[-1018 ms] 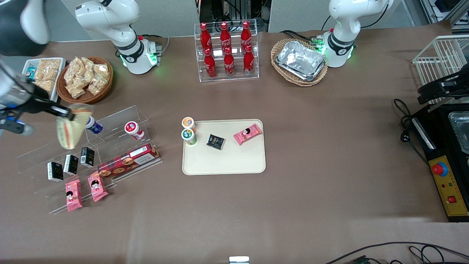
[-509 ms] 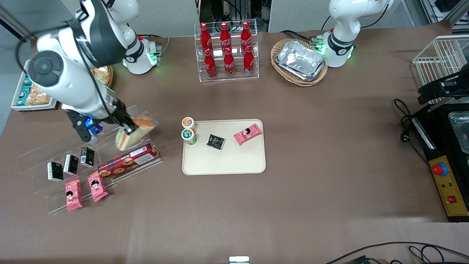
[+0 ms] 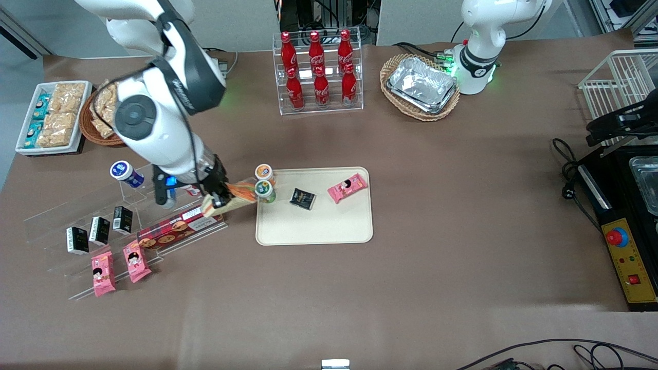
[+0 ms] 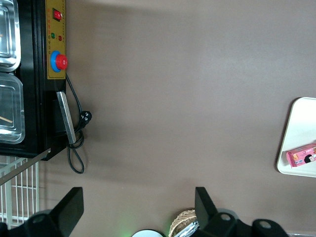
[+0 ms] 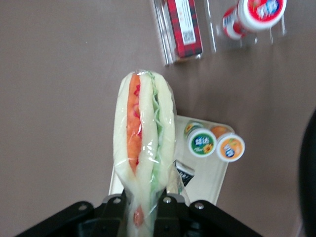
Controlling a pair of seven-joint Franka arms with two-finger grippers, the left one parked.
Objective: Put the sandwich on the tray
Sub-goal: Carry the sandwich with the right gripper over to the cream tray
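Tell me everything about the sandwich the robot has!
The sandwich is a wedge of pale white bread with orange-red and green filling, sealed in clear, shiny wrap. The gripper is shut on one end, holding it in the air so the rest sticks out freely. It hangs by the edge of the tray, close to two small cups, above the table. Nothing but the gripper touches it.

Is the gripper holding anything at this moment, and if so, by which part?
Yes. The gripper is shut on the sandwich, pinching one narrow end of the wrapped wedge, just short of the tray.
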